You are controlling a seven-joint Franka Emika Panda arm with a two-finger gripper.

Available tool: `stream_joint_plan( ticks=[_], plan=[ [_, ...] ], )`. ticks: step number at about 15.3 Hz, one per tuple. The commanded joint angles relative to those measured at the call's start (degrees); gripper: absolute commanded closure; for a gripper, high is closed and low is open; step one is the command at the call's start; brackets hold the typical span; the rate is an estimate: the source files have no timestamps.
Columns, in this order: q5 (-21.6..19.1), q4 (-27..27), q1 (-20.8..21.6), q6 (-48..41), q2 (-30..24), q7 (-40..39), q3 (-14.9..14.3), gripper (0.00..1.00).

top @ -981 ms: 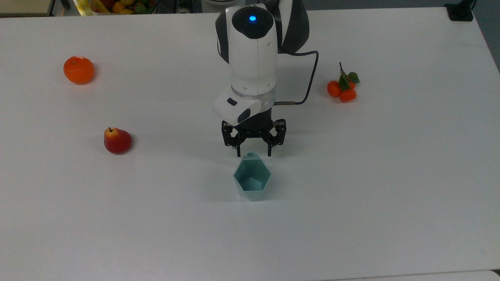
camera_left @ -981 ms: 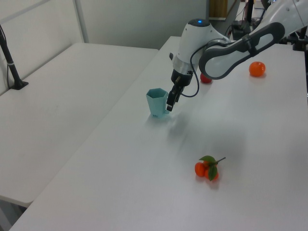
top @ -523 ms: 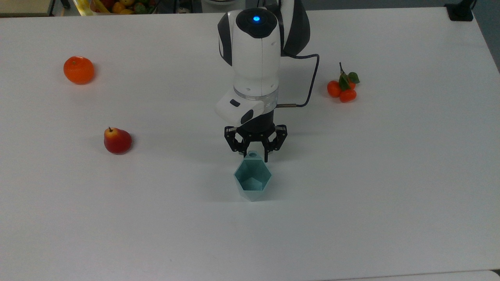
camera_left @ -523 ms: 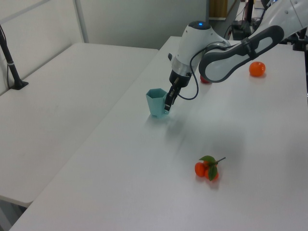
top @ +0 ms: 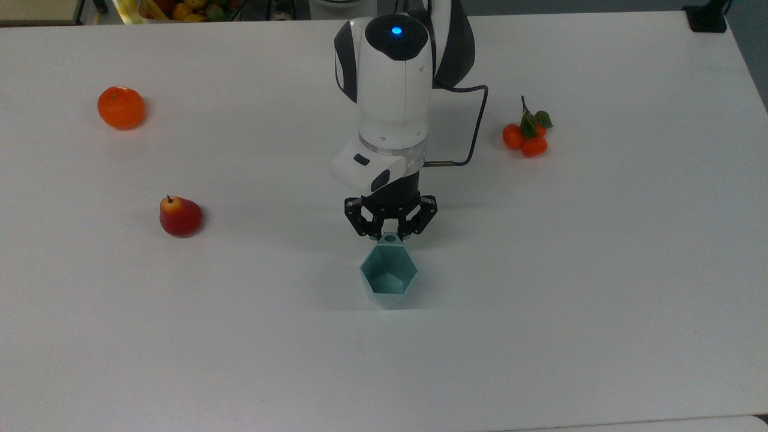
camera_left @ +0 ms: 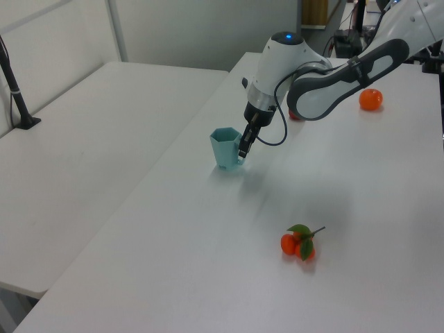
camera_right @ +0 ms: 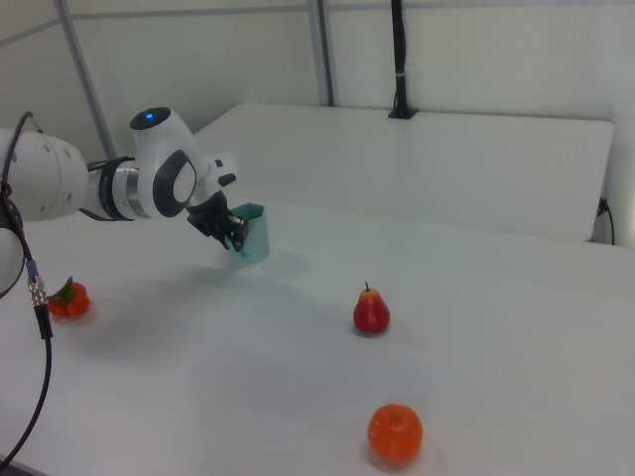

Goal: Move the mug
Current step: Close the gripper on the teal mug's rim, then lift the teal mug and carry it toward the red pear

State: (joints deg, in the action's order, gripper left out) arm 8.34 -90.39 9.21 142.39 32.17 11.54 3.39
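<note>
Two of my fingers (top: pixel 390 231) pinch the handle of the mug (top: pixel 389 279), which stands upright on the bench (top: pixel 600 270), well apart from the pear (top: pixel 180 216).

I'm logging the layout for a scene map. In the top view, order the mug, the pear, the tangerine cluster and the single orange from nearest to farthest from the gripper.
From the gripper:
1. Mug, right at the fingertips, just below.
2. Tangerine cluster, toward the top view's upper right.
3. Pear, toward the top view's left.
4. Single orange, toward the top view's upper left.
</note>
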Motion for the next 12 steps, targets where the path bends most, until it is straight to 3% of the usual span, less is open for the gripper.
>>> stream_joint_plan(
  ticks=[1, 5, 12],
  plan=[
    [1.1, -0.2, 0.4, 0.3, -1.1, 1.1, -0.9, 0.94],
    [1.2, -4.2, -1.3, -4.0, -7.8, 1.3, -0.9, 0.94],
    [1.7, -22.9, -5.0, -7.6, -27.9, 3.7, -0.8, 0.93]
  ],
)
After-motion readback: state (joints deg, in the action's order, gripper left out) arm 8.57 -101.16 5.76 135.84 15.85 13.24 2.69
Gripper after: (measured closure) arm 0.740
